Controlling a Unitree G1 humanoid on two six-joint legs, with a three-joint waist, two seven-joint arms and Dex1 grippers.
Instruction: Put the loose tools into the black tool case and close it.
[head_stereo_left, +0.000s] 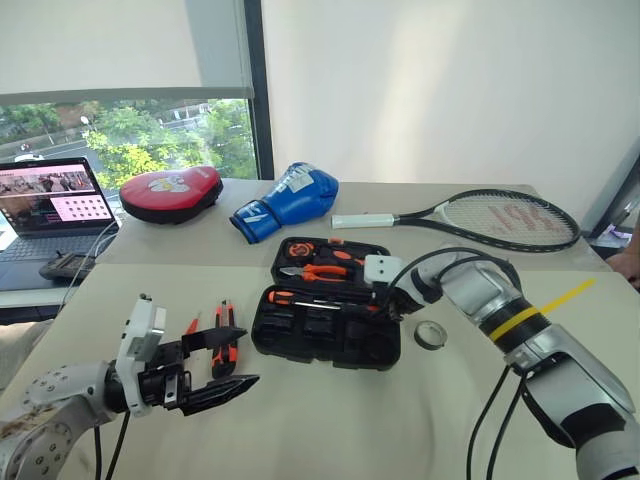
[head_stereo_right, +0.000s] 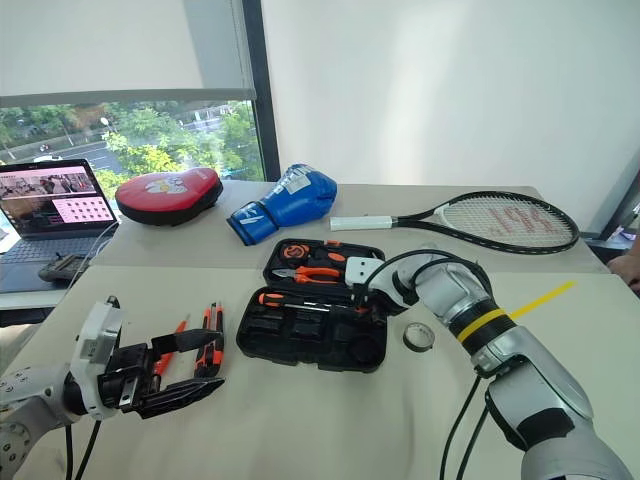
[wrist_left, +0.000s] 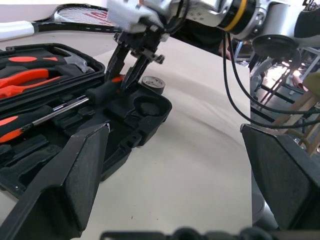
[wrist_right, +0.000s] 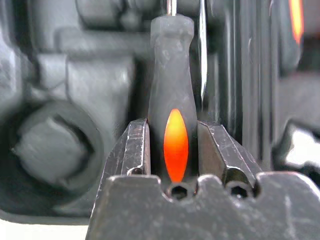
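The black tool case (head_stereo_left: 330, 345) lies open in the middle of the table, with orange pliers (head_stereo_left: 322, 271) in its lid. My right gripper (wrist_right: 175, 145) is shut on the black-and-orange handle of a screwdriver (wrist_right: 172, 100). It holds it low over the right end of the case's slotted half (wrist_left: 145, 107). Another screwdriver (head_stereo_left: 300, 299) lies in a slot beside it. The small grey tape roll (head_stereo_left: 432, 335) lies just right of the case. Two black-and-orange tools (head_stereo_left: 227, 335) and a slim orange tester (head_stereo_left: 190, 325) lie left of the case. My left gripper (head_stereo_left: 232, 362) hovers open near them, holding nothing.
A tennis racket (head_stereo_left: 500, 218), a blue boxing glove (head_stereo_left: 290, 200) and a red-black punch pad (head_stereo_left: 170, 193) lie along the back of the table. A laptop (head_stereo_left: 55, 205) and a controller (head_stereo_left: 65, 266) sit far left. A person's hand (head_stereo_left: 628, 262) shows at the right edge.
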